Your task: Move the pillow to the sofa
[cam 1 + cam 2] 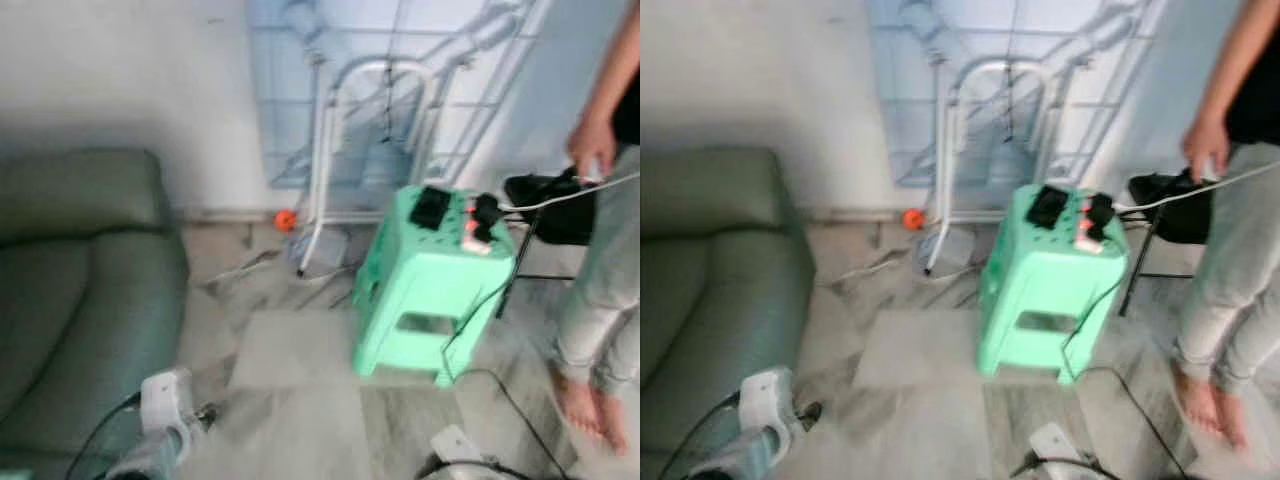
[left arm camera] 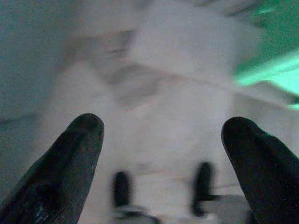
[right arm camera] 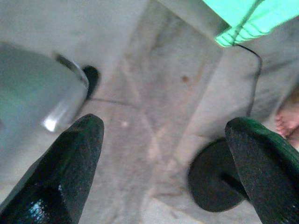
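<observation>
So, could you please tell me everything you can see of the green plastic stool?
The mint-green stool looks like moulded plastic, with flared legs and a slot opening in its side. It stands upright on the pale marbled floor, right of the sofa. Black devices rest on its perforated top, and a black cable trails down its side.

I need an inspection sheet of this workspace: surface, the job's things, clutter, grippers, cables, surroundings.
Surface: pale marbled floor, blurred.
Job's things: grey-green sofa on the robot's left; pillow: nothing seen.
Clutter: mint green stool carrying black devices; small orange ball by the wall; white metal frame leaning at the wall.
Grippers: left gripper open, holding nothing; right gripper open over the floor.
Cables: black cable trailing from the stool across the floor; white cable to the person's hand.
Surroundings: a barefoot person standing on the right.
</observation>
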### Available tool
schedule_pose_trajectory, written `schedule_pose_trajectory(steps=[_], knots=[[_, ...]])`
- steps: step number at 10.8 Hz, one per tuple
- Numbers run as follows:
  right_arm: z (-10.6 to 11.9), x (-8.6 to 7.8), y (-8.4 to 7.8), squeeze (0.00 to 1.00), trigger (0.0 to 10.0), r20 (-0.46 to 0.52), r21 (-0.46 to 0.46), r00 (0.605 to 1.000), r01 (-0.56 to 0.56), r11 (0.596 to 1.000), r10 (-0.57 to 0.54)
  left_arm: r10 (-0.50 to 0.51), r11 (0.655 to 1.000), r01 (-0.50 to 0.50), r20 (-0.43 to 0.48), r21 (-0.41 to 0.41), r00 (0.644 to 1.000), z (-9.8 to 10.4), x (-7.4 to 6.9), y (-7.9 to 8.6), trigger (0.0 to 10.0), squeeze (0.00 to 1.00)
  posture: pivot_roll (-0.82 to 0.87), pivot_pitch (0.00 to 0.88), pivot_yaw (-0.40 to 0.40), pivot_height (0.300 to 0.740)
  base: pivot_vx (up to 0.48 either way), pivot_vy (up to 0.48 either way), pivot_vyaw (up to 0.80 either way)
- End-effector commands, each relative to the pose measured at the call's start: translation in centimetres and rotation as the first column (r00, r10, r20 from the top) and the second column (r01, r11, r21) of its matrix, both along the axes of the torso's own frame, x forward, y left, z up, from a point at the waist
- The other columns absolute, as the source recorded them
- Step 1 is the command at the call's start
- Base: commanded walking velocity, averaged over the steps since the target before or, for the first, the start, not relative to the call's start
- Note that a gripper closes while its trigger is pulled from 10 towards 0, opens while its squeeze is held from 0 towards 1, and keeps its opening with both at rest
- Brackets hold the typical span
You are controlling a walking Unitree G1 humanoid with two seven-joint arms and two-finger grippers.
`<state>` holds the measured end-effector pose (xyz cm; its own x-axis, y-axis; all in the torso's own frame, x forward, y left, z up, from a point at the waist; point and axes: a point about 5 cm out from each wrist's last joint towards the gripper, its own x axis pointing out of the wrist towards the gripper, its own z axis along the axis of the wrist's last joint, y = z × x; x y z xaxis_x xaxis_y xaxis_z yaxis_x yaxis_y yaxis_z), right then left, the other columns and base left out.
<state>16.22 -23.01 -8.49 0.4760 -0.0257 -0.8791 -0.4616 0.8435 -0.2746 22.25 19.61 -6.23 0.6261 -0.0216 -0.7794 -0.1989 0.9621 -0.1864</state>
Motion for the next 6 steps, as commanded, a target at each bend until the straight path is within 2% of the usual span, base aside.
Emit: schedule_pose_trajectory(steps=[1, 6], knots=[[0.07, 0.41, 0.52, 0.0, 10.0, 0.009, 0.012, 1.0, -0.018, 1.0, 0.018, 0.02, 1.0, -0.02, -0.004, 0.024, 1.0, 0.11, -0.22, 1.34, 10.0, 0.0, -0.19, 0.056, -0.036, 0.74, 0.352, 0.0, 0.0], [0.02, 0.39, 0.63, 0.0, 10.0, 0.001, 0.003, 0.999, -0.035, 0.999, 0.035, 0.014, 1.0, -0.014, -0.009, 0.024, 1.0, 0.1, -0.22, 1.32, 10.0, 0.0, -0.18, 0.048, -0.039, 0.74, 0.358, 0.0, 0.0]])
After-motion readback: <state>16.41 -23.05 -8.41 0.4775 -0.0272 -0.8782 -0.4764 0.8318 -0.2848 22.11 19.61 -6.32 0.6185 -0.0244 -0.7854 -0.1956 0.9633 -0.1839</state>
